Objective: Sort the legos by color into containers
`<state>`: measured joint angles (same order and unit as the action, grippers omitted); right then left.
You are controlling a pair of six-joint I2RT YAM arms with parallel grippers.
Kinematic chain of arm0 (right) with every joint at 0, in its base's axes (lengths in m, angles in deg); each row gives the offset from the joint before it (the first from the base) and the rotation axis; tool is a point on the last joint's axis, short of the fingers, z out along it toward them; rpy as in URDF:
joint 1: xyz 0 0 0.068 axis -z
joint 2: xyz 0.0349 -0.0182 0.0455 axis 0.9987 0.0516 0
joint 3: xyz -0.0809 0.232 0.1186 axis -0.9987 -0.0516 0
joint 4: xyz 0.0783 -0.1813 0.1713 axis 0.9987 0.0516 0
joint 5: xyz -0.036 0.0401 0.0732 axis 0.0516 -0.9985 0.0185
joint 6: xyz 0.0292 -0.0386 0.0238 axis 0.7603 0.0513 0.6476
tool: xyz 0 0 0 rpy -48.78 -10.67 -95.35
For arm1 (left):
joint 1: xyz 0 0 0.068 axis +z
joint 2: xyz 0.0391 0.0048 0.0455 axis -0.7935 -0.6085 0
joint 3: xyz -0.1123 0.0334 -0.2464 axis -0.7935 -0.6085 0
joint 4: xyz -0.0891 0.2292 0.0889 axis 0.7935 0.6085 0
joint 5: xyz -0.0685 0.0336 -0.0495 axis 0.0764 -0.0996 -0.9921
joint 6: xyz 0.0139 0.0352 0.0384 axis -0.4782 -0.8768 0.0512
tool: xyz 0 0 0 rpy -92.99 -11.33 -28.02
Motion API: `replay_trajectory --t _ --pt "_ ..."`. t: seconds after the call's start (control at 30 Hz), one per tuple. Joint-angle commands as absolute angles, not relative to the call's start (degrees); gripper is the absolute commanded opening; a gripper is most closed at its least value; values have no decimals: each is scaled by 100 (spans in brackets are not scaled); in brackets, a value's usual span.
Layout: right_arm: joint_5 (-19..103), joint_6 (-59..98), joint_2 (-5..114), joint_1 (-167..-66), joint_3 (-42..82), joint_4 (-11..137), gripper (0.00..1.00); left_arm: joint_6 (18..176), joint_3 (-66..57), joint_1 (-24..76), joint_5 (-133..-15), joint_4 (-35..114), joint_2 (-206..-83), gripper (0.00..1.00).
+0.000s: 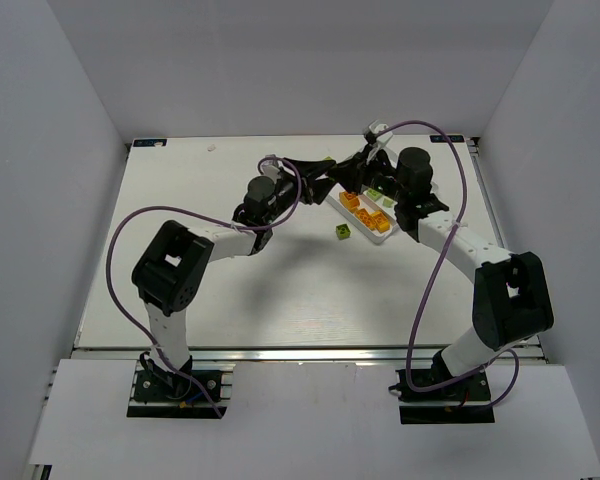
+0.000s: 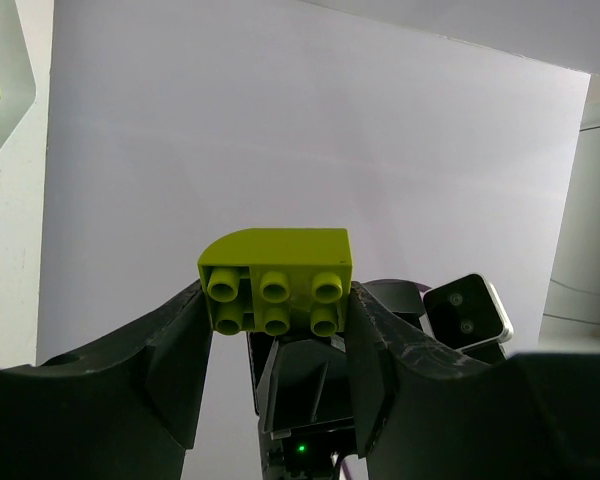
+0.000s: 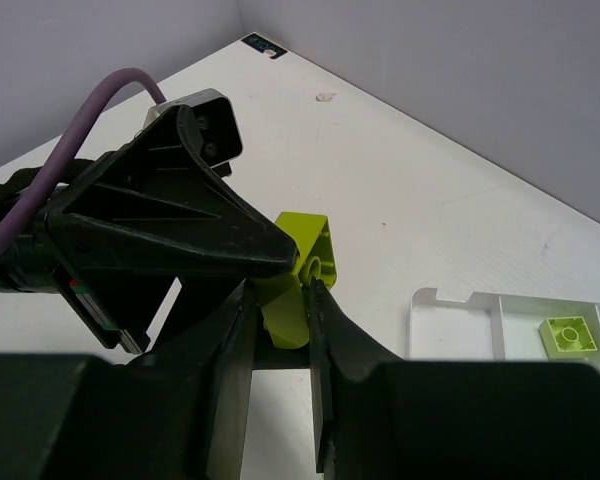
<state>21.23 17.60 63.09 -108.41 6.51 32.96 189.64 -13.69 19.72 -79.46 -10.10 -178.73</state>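
Both fingers (image 2: 185, 340) of left gripper (image 2: 277, 335) squeeze lime green brick (image 2: 275, 265), one on each side, studs facing camera. Same brick also pinched by right gripper (image 3: 283, 340), its fingers (image 3: 230, 350) tight on thin sides. Two grippers nose to nose, left one blocking view past brick. Brick held up off table (image 1: 230, 300), outside tray. Beside right fingers: white tray (image 3: 450, 320), square green brick (image 3: 567, 335) inside. Below both grippers: orange bricks (image 1: 365, 208) in tray, loose green brick (image 1: 342, 232) on table just beside it.

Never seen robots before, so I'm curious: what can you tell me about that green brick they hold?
The lime green brick is glossy plastic, with six studs in two rows and one rounded corner. It is held above the table, pinched at its sides by the left gripper, with the right gripper closed on it as well.
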Motion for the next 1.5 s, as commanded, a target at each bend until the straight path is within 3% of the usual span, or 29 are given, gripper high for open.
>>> replay_trajectory --t 0.0,0.2,0.63,0.77,0.8,0.97,1.13,1.3,1.47 --pt "2177 1777 6367 -10796 899 2988 9 19018 -1135 1894 -8156 -1306 -17855 37" --pt "2142 1785 6331 -10787 855 2961 6 19071 -1056 1894 -8200 -1280 -17926 63" --pt "2431 1707 6208 -10656 696 2979 5 19080 -581 1894 -8227 -1193 -18321 88" --pt "2826 1732 6226 -10498 723 3075 4 18905 -607 2017 -8183 -545 -18243 92" --pt "2880 1750 6269 -10454 757 3119 4 18704 -660 2070 -8165 -324 -18094 98" --pt "2942 1777 6471 -10067 863 3277 3 17580 -625 2254 -7911 2106 -17584 98" --pt "3152 1505 6893 -9794 1127 3593 1 16796 -591 2307 -7796 3052 -17346 98" --pt "3363 943 7717 -9601 1732 4085 0 14551 1442 2124 -7393 5975 -17854 96" --pt "3688 618 8413 -9495 2453 4490 1 13659 1959 2018 -7602 7042 -18207 88"
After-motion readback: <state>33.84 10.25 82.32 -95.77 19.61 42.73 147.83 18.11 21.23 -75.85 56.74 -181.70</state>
